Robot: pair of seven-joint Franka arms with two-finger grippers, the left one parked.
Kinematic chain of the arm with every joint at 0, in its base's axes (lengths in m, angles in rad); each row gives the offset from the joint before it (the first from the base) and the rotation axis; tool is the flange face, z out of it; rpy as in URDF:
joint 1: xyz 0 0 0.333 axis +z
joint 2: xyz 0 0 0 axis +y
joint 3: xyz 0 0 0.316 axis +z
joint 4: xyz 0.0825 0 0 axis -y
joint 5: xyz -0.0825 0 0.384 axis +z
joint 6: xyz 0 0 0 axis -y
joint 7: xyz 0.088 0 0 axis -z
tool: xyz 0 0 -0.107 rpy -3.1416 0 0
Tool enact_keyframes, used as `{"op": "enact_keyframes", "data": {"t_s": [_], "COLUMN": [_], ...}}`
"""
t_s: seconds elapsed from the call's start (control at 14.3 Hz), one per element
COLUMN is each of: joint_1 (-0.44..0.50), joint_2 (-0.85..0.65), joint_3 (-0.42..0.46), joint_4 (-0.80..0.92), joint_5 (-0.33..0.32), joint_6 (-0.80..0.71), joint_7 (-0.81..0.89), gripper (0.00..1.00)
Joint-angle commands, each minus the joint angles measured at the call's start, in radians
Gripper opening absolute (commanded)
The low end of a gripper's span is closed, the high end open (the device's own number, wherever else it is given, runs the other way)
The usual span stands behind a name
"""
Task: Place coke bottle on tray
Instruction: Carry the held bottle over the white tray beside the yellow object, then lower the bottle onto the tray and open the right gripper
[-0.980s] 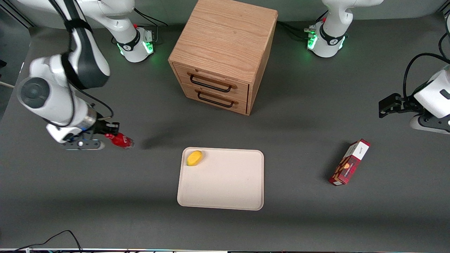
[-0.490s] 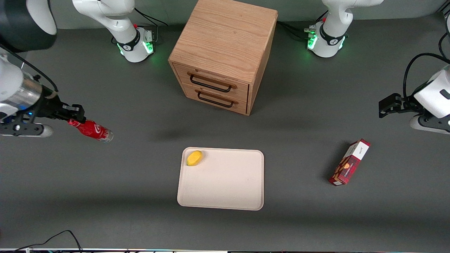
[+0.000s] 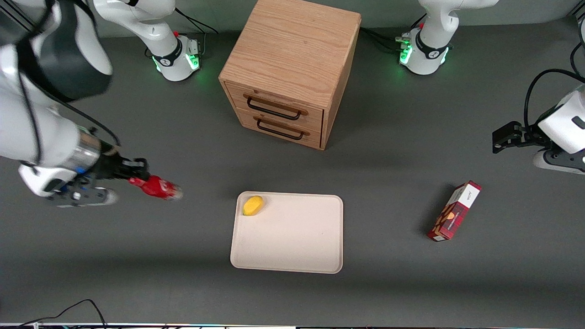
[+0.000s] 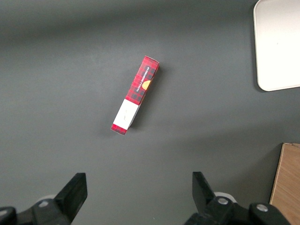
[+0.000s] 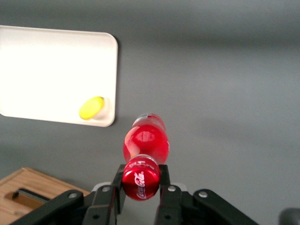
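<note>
While the gripper [image 3: 137, 176] hangs above the matte grey bench [image 3: 183, 256], we see its jaws clamped on the red cap of the glossy coke bottle [image 3: 157, 188], beside the smooth cream tray [image 3: 292, 246].

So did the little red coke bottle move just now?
Yes. The coke bottle, held by the gripper, has moved toward the tray and is now closer to its edge, though not yet over it.
</note>
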Motion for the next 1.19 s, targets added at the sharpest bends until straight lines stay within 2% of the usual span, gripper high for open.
{"op": "enact_keyframes", "data": {"t_s": [0.0,0.28,0.49,0.63,1.12], "joint_1": [0.093,0.154,0.194,0.205,0.236], "joint_2": [0.107,0.319,0.385,0.424,0.476], "joint_3": [-0.017,-0.019,-0.028,-0.034,-0.049], "joint_4": [0.079,0.226,0.23,0.23,0.225], "joint_5": [-0.02,-0.062,-0.1,-0.103,-0.107], "joint_6": [0.083,0.167,0.29,0.359,0.394], "joint_7": [0.03,0.061,0.062,0.064,0.065], "gripper": [0.0,0.0,0.0,0.0,0.0]}}
